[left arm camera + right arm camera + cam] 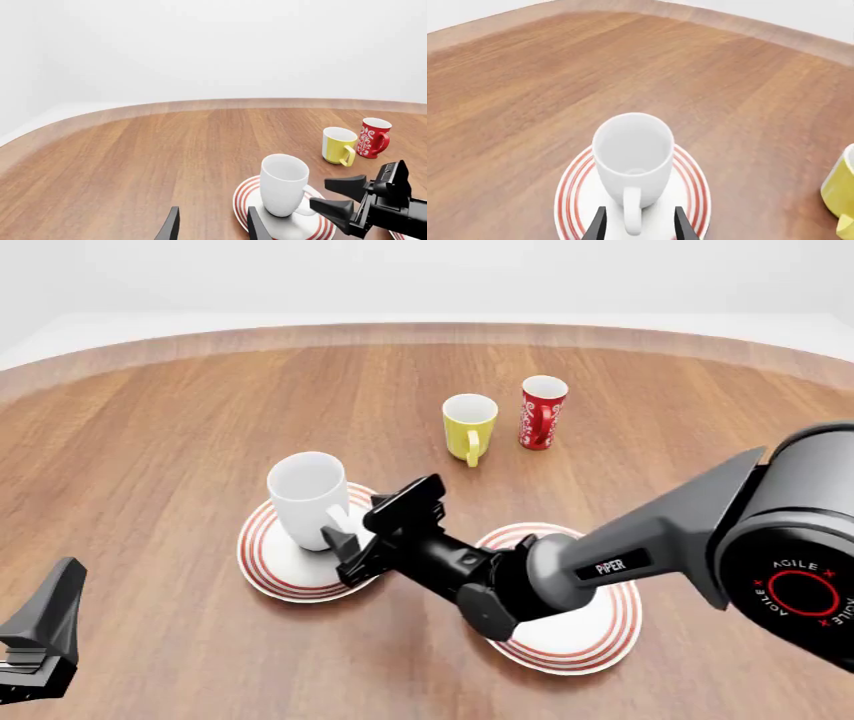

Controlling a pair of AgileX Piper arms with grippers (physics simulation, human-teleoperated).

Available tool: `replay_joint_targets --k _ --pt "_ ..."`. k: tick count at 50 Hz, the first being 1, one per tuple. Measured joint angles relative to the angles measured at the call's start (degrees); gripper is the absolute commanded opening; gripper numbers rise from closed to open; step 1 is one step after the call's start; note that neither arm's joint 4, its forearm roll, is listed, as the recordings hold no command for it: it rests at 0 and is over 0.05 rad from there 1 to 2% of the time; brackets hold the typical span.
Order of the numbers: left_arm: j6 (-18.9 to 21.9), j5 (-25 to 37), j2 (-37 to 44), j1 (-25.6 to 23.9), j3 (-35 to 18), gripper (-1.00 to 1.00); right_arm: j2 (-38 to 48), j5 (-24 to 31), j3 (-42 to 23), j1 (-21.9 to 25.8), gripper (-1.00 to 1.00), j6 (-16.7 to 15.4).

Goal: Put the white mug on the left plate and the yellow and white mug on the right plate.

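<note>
Left wrist view: the white mug [283,185] stands upright on the left plate [248,196], lower right of center; the left gripper [212,226] is spread, holding nothing. Front view: the right gripper [376,533], fingers apart, flanks the mug's handle, with the yellow and white mug [469,426] on the counter [160,440] above center. Right wrist view: the handle lies between the open fingers.

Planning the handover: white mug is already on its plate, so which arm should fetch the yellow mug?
Right, probably: the right gripper is out mid-table, open at the white mug, nearer the yellow and white mug; the left gripper sits at the near left corner.
</note>
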Motion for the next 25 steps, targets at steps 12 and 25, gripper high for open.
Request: replay_joint_targets --k 12,25 --pt "0.0 0.0 0.0 0.0 0.0 1.0 -3.5 -0.7 2.9 -0.6 1.0 0.1" --pt "0.0 0.0 0.0 0.0 0.0 1.0 -8.5 -1.9 6.7 -1.7 1.0 0.0"
